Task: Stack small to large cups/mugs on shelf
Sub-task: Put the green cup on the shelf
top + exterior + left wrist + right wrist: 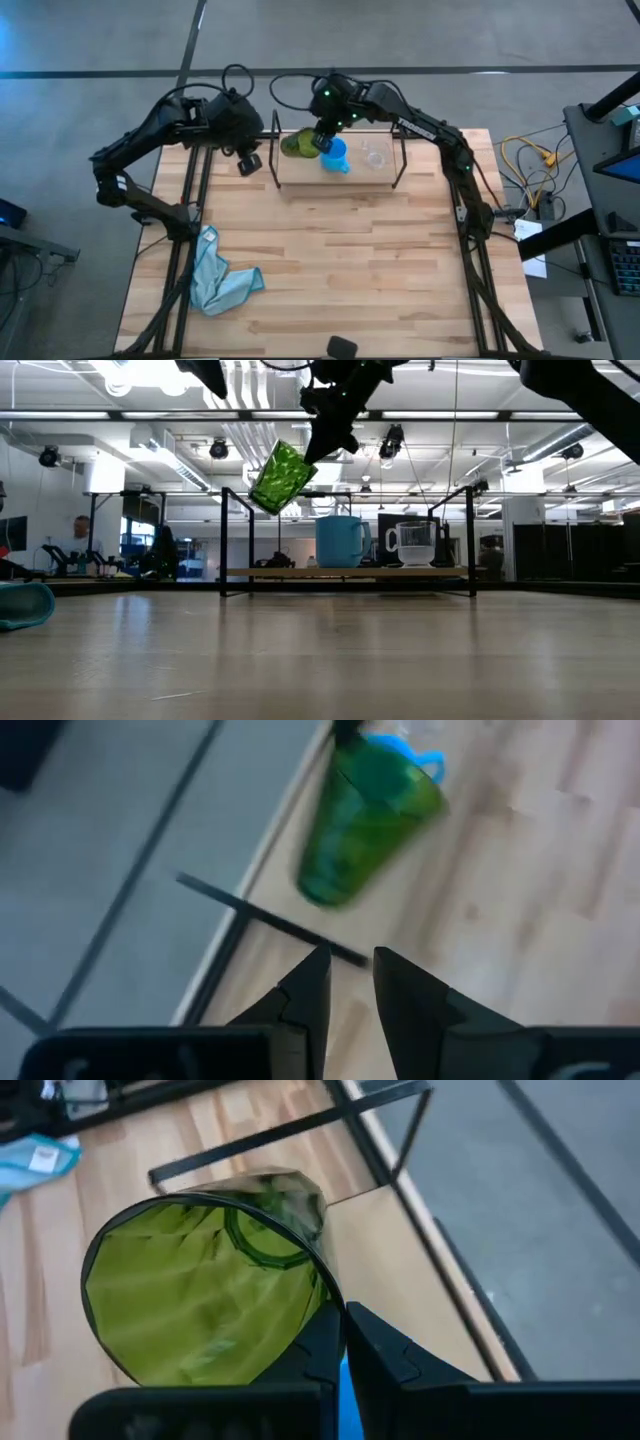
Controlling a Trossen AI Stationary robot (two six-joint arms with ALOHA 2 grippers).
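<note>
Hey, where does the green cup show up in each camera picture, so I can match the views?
High view: green cup at the shelf's left end, under the right end effector.
Low view: tilted in the air, upper middle, above the shelf.
Left wrist view: top centre, blurred.
Right wrist view: fills the left half, rim pinched.
Shared landmark: the blue mug beside it.

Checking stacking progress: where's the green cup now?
Green cup hangs tilted in the right gripper above the shelf's left end, beside the blue mug.
</note>
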